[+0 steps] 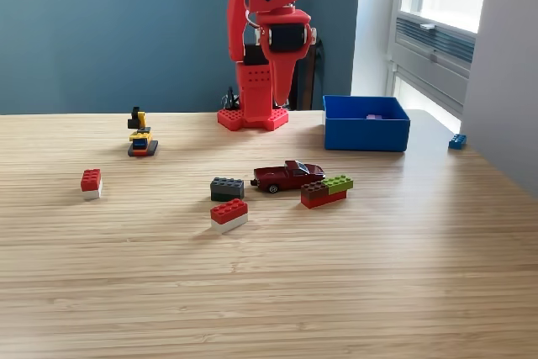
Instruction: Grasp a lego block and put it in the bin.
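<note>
The blue bin (366, 135) stands at the back right of the wooden table, with a small purple piece (374, 116) inside. Lego blocks lie mid-table: a red-on-white one (229, 213), a dark grey one (227, 188), a brown, green and red cluster (326, 191), and another red-on-white block (91, 182) far to the exterior view's left. My red arm is folded at the back centre. Its gripper (281, 94) points down just above the base, looks shut and holds nothing. It is far behind all the blocks.
A dark red toy car (287, 176) sits between the grey block and the cluster. A small yellow, black and blue build (141, 137) stands back left. A lone blue brick (456, 141) lies at the table's right edge by the wall and window.
</note>
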